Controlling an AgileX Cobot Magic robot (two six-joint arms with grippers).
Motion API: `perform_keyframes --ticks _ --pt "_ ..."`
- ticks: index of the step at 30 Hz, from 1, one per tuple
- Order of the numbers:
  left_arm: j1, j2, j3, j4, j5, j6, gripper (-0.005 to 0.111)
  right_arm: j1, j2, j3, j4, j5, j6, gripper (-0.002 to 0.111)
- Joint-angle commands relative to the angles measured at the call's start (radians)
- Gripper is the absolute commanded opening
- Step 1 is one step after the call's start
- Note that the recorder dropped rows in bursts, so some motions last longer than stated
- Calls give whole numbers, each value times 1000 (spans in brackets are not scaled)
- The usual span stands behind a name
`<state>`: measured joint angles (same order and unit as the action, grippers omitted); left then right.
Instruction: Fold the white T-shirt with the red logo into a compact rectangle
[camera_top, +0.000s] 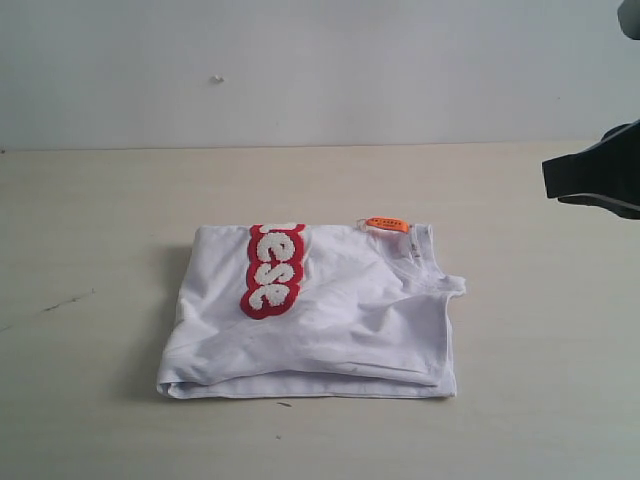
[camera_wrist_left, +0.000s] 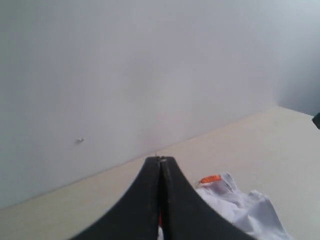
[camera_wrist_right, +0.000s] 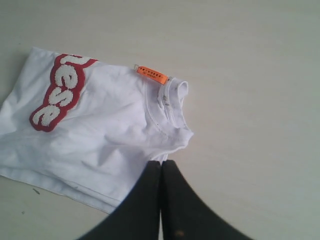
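Observation:
The white T-shirt lies folded into a rough rectangle in the middle of the table. The red logo runs down its top layer near the left side, and only some of its white letters show. An orange neck tag sticks out at the far edge by the collar. My right gripper is shut and empty, held high above the table, well to the right of the shirt. My left gripper is also shut with nothing in it, and the shirt lies behind its fingers. The exterior view does not show the left arm.
The pale wooden table has bare surface all around the shirt. A plain white wall stands behind the table's far edge. A black part of the right arm hangs at the right edge of the exterior view.

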<state>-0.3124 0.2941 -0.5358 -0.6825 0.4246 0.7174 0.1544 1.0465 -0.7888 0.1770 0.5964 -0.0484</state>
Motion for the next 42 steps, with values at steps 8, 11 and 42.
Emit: perform_keyframes --ticks 8,11,42 --pt "16 -76 46 0 -124 -83 0 0 -7 5 5 -2 0 0" --pt "16 -87 108 0 -181 -93 0 0 -7 5 5 -2 0 0" --pt "221 -294 536 490 -331 -599 0 0 -7 5 7 -8 0 0"
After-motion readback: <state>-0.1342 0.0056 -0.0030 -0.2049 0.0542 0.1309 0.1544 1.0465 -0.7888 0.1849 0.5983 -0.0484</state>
